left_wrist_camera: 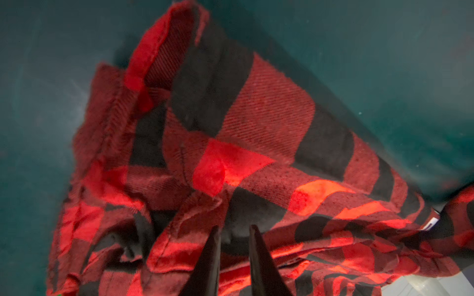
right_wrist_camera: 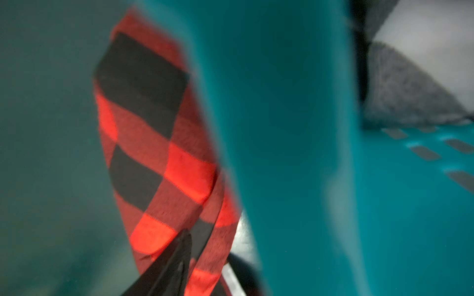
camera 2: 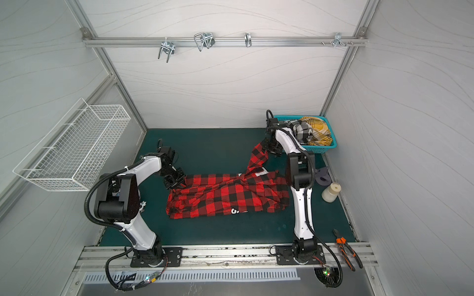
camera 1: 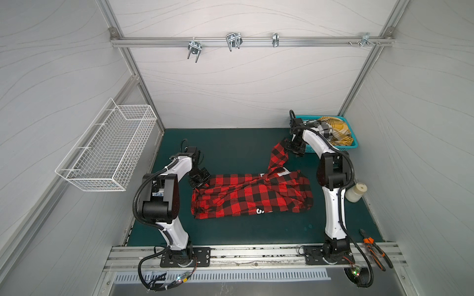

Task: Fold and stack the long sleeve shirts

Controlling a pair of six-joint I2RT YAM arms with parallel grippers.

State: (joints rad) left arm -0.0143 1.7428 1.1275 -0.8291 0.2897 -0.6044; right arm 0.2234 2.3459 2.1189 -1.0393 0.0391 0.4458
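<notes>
— So, where does the right gripper [camera 1: 295, 148] stand?

— At the far right of the green mat [camera 1: 230, 148], at the tip of the sleeve [camera 1: 278, 157], just beside the teal basket [camera 1: 345, 148]. Its wrist view shows one dark finger [right_wrist_camera: 169, 266] alongside the cloth and nothing of the other. I cannot tell whether it is clamped on the sleeve or standing apart.

— And the left gripper [camera 1: 198, 180]?

— Over the opposite end, at the hem corner. Its fingers [left_wrist_camera: 210, 256] show a narrow gap with check cloth beyond. Whether they are nipping the cloth, I cannot tell.

— Which way does the garment lie from them?

— The red-and-black shirt [camera 1: 251, 194] lies rumpled mid-mat, with its long axis running across between the two arms. The sleeve leaves it near the collar and slants away toward the far right. From the right gripper, then, the body lies near and to the left.

— So the next move?

— My judgement is that the sleeve has to travel back along that slant onto the body. The right arm is plainly the nearer one for that. The mustard plaid shirt [camera 1: 338, 130] and the black-and-white check shirt [camera 1: 324, 131] sit in the basket.
</notes>
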